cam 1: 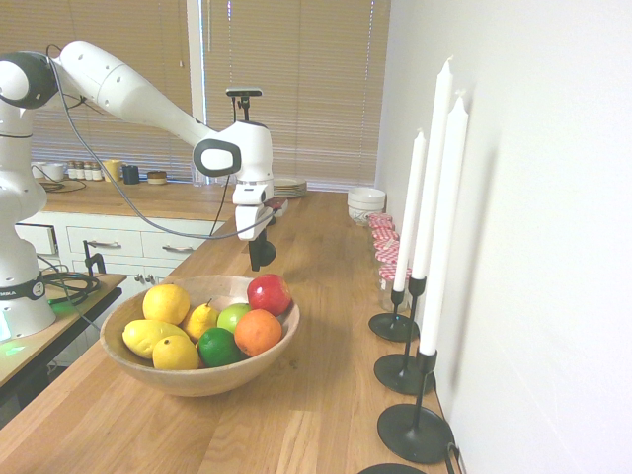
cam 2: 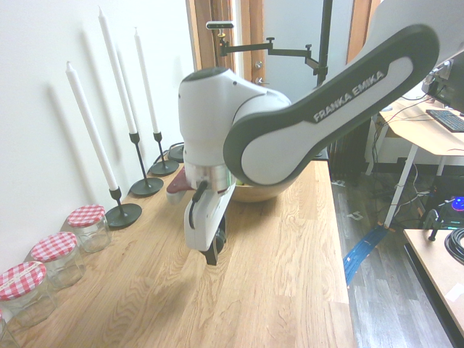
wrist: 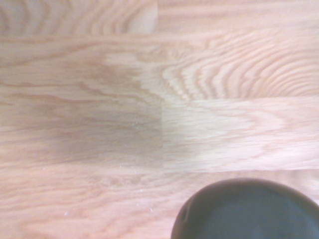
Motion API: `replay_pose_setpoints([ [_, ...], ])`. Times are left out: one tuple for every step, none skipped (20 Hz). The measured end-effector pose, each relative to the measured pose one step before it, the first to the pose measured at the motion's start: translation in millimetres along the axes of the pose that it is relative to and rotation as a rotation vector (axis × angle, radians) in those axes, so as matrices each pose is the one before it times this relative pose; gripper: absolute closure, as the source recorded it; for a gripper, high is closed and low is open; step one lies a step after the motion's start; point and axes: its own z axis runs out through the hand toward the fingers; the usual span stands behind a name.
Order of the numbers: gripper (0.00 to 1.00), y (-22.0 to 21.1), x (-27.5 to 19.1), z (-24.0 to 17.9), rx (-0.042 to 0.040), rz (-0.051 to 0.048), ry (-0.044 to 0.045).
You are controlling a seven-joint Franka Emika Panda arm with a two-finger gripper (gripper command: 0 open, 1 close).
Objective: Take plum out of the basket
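Basket (cam 1: pixel 128 367) sits nearest on the tabletop (cam 1: pixel 326 395), holding lemons, lime, orange and apple. Beyond it, the fingers (cam 1: pixel 262 255) hang pointing down above bare wood, clamped on a dark round object, probably the plum (wrist: pixel 246 209); it is clear of the basket. Candlesticks line the wall.

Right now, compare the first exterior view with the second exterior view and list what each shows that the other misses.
Only the first exterior view shows the fruit inside the basket: yellow lemons, a lime, an orange and a red apple.

Only the second exterior view shows the checked-lid jars clearly, plus the desks beyond the counter.

Both show the gripper, shut on the plum above the wooden counter, and the white candles by the wall.
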Motion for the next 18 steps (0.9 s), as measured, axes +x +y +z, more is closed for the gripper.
replay_pose_setpoints([
  [1.0,-1.5,-0.62,5.65,-0.00334,0.00416,-0.00255],
  [1.0,-2.05,-0.56,4.32,-0.00153,0.00411,-0.00093],
  [1.0,-2.03,-0.52,2.8,-0.00027,0.00412,0.00017],
  [1.0,-1.49,-0.81,1.58,-0.00061,0.00224,-0.00014],
  [1.0,-1.53,-0.76,0.4,0.00017,0.0017,0.00035],
  [1.0,-1.28,-0.62,-0.3,0.00095,0.002,0.00082],
  [0.0,-0.94,-0.43,-0.75,0.00146,0.00272,0.00093],
  [0.0,-0.43,-0.07,-0.25,0.00051,0.00307,0.00009],
  [0.0,-0.13,0.06,0.62,-0.00071,0.00143,-0.00056],
  [0.0,0.0,-0.02,1.12,-0.00146,0.00024,-0.00099],
  [0.0,0.02,0.14,1.03,-0.00122,0.00058,-0.00091],
  [0.0,-0.1,0.34,0.68,-0.00053,0.00077,-0.00055],
  [0.0,-0.35,0.64,0.1,0.00042,0.00083,0.00031],
  [0.0,-0.58,1.04,-0.71,0.00135,0.00108,0.00113],
  [0.0,-0.85,1.49,-1.38,0.00165,0.00139,0.00154],
  [0.0,-0.61,1.35,-1.16,0.00059,0.00125,0.00102],
  [0.0,-0.57,1.15,-0.93,0.00049,0.00105,0.00089],
  [0.0,-0.31,0.78,-0.52,0.00002,0.00075,0.00042],
])
